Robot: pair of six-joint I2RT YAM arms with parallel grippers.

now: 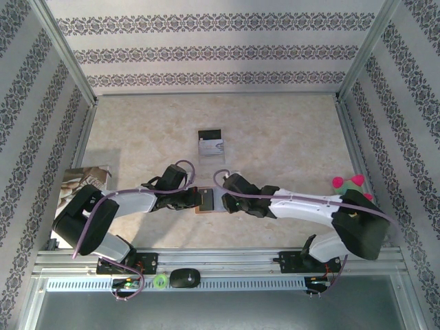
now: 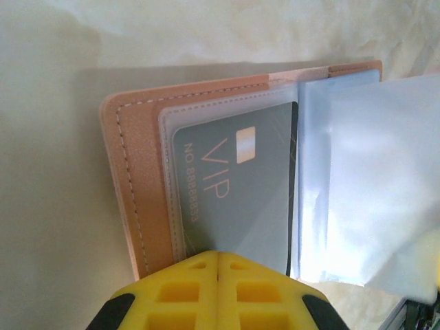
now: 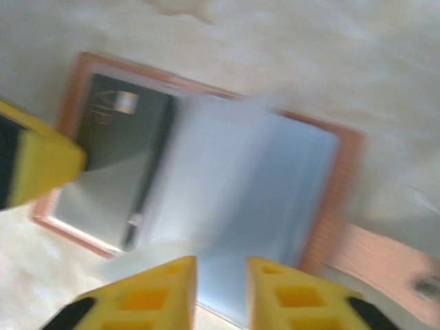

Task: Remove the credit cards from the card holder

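The tan leather card holder (image 1: 206, 201) lies open on the table between both grippers. In the left wrist view its left half (image 2: 137, 179) holds a grey VIP card (image 2: 234, 185) inside a clear sleeve. Loose clear sleeve pages (image 2: 371, 179) stand up to the right. My left gripper (image 2: 218, 256) is shut, its yellow tips resting on the near edge of that card and sleeve. My right gripper (image 3: 221, 275) is open, its fingers (image 3: 168, 289) at the near edge of the blurred blue-grey sleeve pages (image 3: 247, 185). The left gripper's finger (image 3: 41, 165) lies over the holder's left side.
A black card (image 1: 210, 134) and a pale card (image 1: 212, 147) lie at the back centre of the table. A pink and green plush toy (image 1: 349, 183) sits at the right, a printed booklet (image 1: 86, 180) at the left. A black mouse (image 1: 184, 277) rests on the front rail.
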